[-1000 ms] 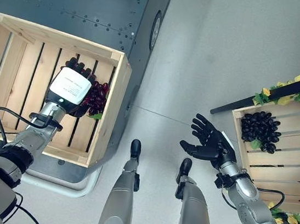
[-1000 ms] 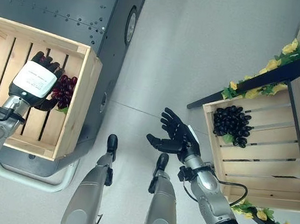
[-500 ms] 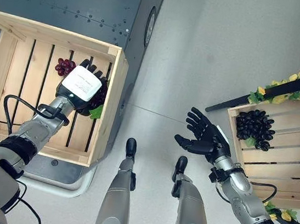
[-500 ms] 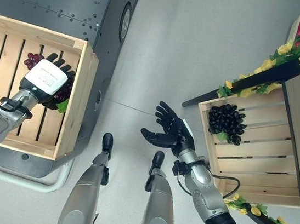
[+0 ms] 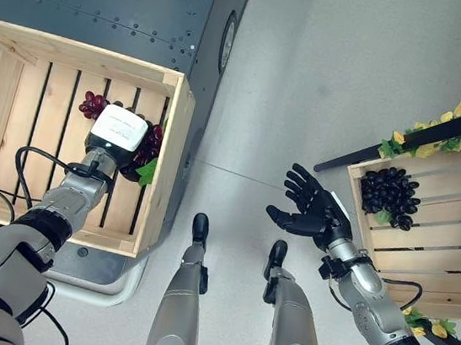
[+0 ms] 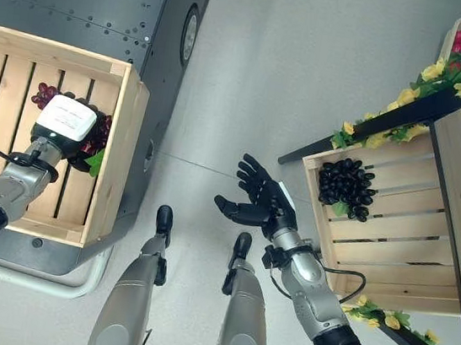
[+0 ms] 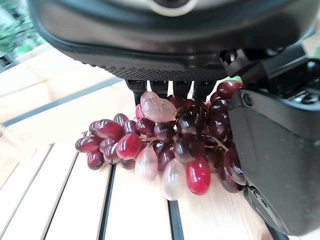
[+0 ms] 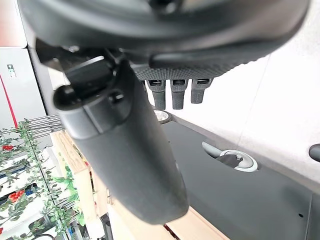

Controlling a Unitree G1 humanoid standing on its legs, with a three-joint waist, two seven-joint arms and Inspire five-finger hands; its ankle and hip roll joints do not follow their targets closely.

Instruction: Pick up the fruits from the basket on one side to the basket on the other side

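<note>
Curling round red grapes [image 7: 165, 150], left robot hand [image 5: 119, 134] half hides them; right robot hand [image 5: 310, 212] spread empty.

Red fruit: a bunch of glossy dark-red grapes [image 7: 165, 150] with a green leaf, lying on the slatted floor near the right wall of the pale wooden slatted crate [image 5: 25, 52] on the robot's left.
Black fruit: a bunch of black grapes [image 5: 389, 195] with a green leaf at its lower edge, lying on the slats at the far end of the second pale wooden slatted crate [image 5: 433, 250] on the robot's right.
</note>
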